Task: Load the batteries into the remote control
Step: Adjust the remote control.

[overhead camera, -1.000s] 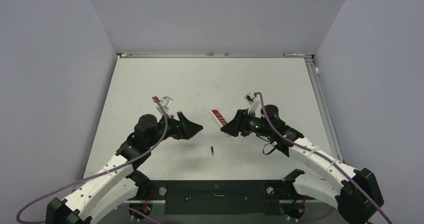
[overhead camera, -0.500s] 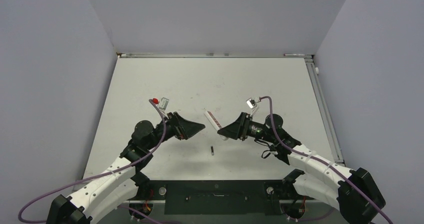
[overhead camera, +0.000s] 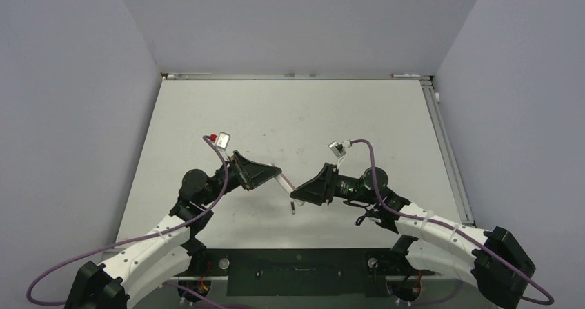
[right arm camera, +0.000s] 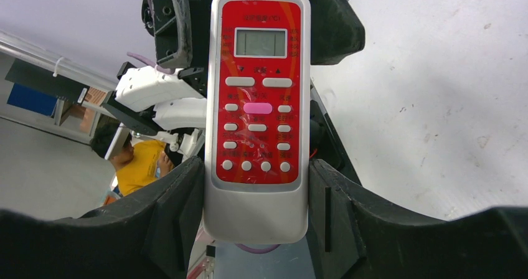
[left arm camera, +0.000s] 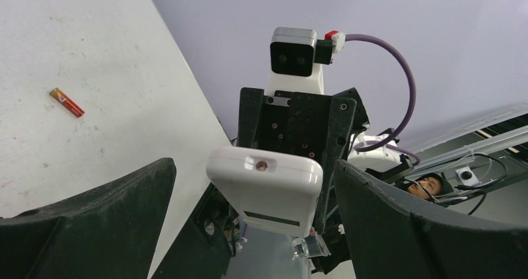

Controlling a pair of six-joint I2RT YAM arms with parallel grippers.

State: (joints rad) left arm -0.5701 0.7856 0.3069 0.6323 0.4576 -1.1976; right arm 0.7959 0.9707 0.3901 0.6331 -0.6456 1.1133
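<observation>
White rectangular plastic remote control [overhead camera: 285, 183] with a red button panel is held off the pale grey surface [overhead camera: 345, 116], mid-scene between the two arms. Long axis runs from near-right to far-left in the top view. Display end points at the left pincer [overhead camera: 265, 174], plain bottom end sits in the right pincer [overhead camera: 301, 192].

Right wrist view: red face of the remote control [right arm camera: 258, 117] is toward the camera, grey LCD at the top, two wide keys below, one pink key, then rows of small white keys. Key legends and the line under the LCD are too small to read.

Right pincer [right arm camera: 256, 167] is clenched on the remote's lower sides, fingers [right arm camera: 177, 210] touching both edges.

Left wrist view: remote control [left arm camera: 264, 189] seen end-on, between the fingers [left arm camera: 93, 223] of the left pincer [left arm camera: 254, 167]. Jaws are spread wide, gap on both sides, no contact.

One slim red battery [left arm camera: 66, 102] with a gold end lies on the surface. In the top view that battery [overhead camera: 293, 209] sits just near of the right pincer tip, long axis near-far.
</observation>
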